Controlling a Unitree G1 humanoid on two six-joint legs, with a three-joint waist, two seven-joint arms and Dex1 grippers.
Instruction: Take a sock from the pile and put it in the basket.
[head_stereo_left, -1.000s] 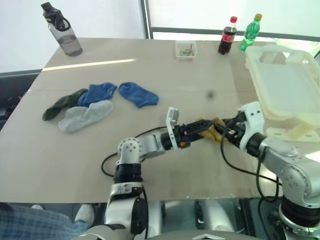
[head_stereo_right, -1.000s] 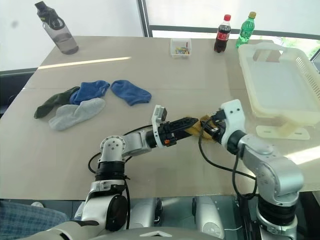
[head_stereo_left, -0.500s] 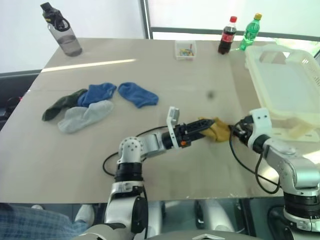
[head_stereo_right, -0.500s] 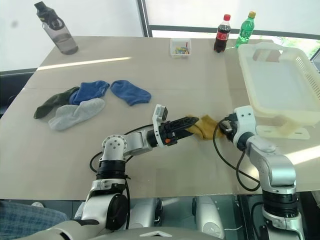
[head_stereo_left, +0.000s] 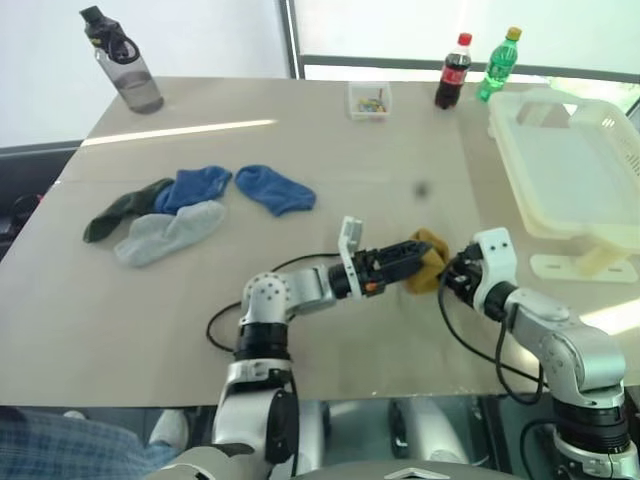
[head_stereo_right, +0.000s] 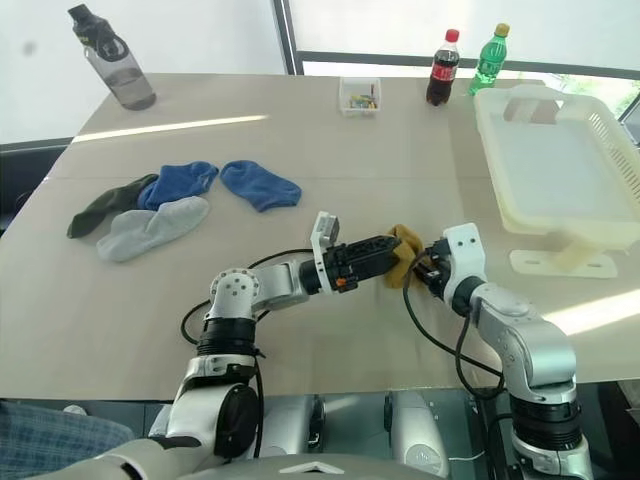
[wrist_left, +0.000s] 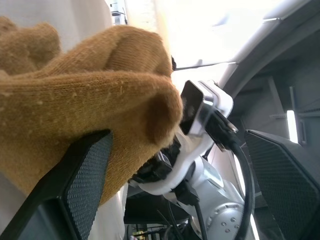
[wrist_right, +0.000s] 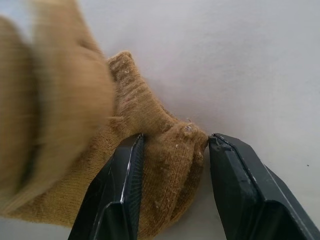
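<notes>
Bright daylight enters from the far windows (head_stereo_left: 450, 30), leaving a pale streak of glare on the counter (head_stereo_left: 180, 128). Close up, the mustard sock (wrist_right: 55, 130) blurs.

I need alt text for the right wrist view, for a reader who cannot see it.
A mustard-yellow sock sits bunched between the right gripper's two black fingers, which stand on either side of its cuff end. Behind it is the pale table.

A beige rectangular table (head_stereo_left: 330, 150) carries loose ankle socks (head_stereo_left: 190, 205), a translucent white plastic basket (head_stereo_left: 570, 175), a grey water bottle (head_stereo_left: 125, 65), two soda bottles (head_stereo_left: 470, 68) and a small clear box (head_stereo_left: 370, 100), perhaps of beads.
</notes>
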